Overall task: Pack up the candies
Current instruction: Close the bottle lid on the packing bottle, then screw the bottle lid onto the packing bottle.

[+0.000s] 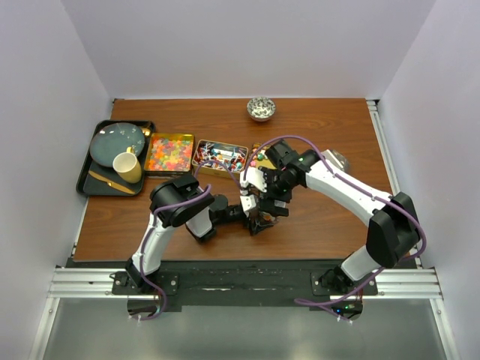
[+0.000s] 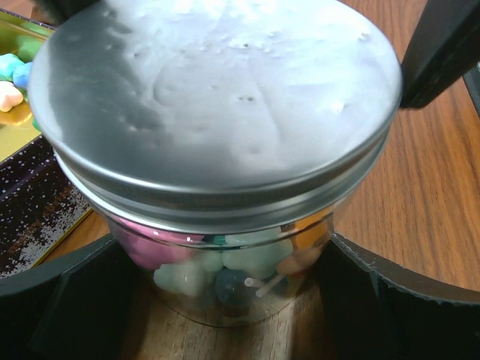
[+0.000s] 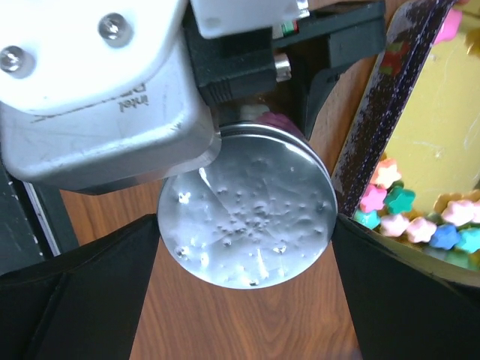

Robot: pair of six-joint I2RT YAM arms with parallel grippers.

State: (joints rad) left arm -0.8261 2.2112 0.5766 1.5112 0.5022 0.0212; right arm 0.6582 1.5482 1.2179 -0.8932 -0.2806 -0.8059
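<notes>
A glass jar [image 2: 225,292] of pastel candies [image 2: 259,259] stands on the wood with a dull metal lid [image 2: 217,97] on top. My left gripper [image 2: 223,251] straddles the jar low down, both fingers [image 2: 390,307] against its glass sides. From above, my right gripper [image 3: 246,225] sits open around the lid [image 3: 247,210], a fingertip [image 3: 112,277] beside each edge of the rim. In the top view both grippers meet at mid-table, left [image 1: 251,214] and right [image 1: 268,196], and hide the jar. More candies [image 3: 397,214], star-like pieces, lie in a gold-lined tin [image 3: 375,120] just beside the jar.
Open tins of orange-red gummies [image 1: 169,152] and wrapped pieces [image 1: 219,157] sit behind the grippers. A black tray [image 1: 86,184] at the left holds a teal plate [image 1: 116,142] and a yellow cup [image 1: 127,167]. A small patterned bowl [image 1: 261,109] stands at the back.
</notes>
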